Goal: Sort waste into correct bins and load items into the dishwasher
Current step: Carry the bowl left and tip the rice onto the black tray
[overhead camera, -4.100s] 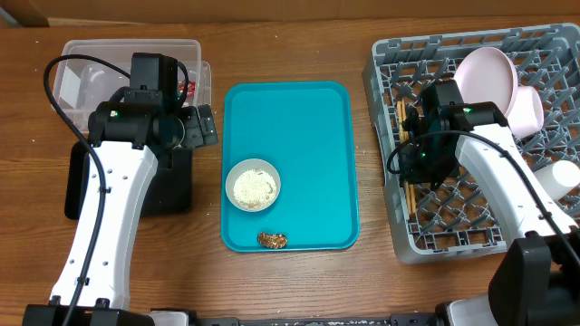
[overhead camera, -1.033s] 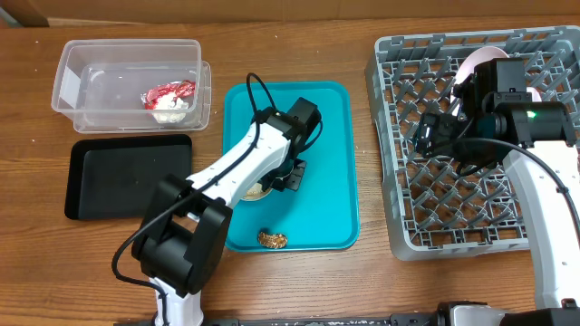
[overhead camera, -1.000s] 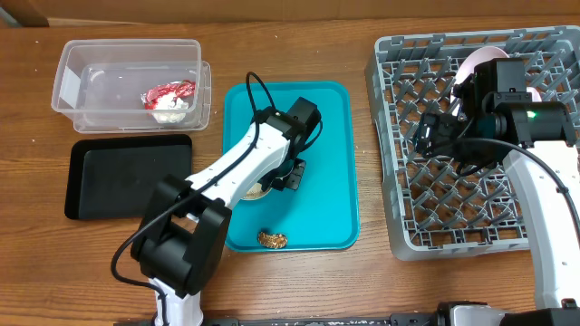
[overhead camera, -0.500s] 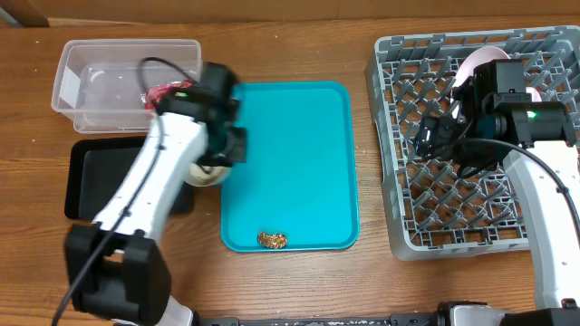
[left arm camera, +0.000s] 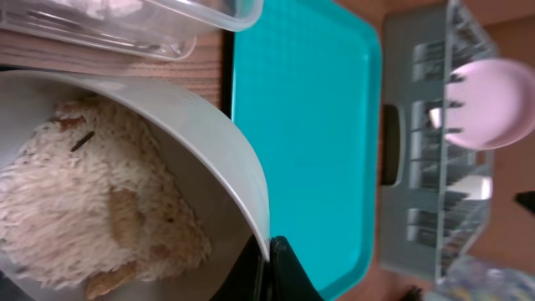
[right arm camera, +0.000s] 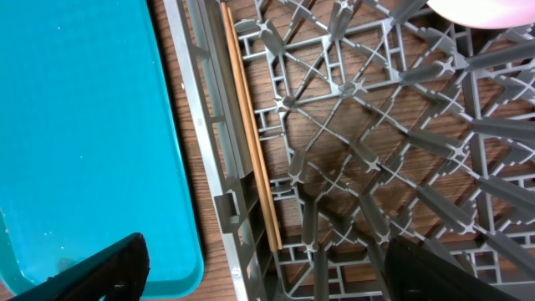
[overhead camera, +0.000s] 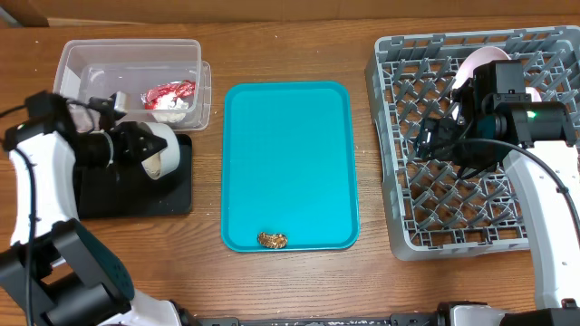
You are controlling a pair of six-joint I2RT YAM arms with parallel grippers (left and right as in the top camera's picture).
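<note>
Leftward, rice bowl [overhead camera: 161,150] seemingly tilts; partly hides black tray [overhead camera: 136,196].

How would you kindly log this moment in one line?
left tool: shut on round pale bowl of white rice, tilted over shallow black tray | right tool: open above grey plastic dish rack

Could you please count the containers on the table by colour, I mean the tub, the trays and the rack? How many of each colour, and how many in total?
clear tub: 1
black tray: 1
teal tray: 1
grey dish rack: 1
Total: 4
</note>
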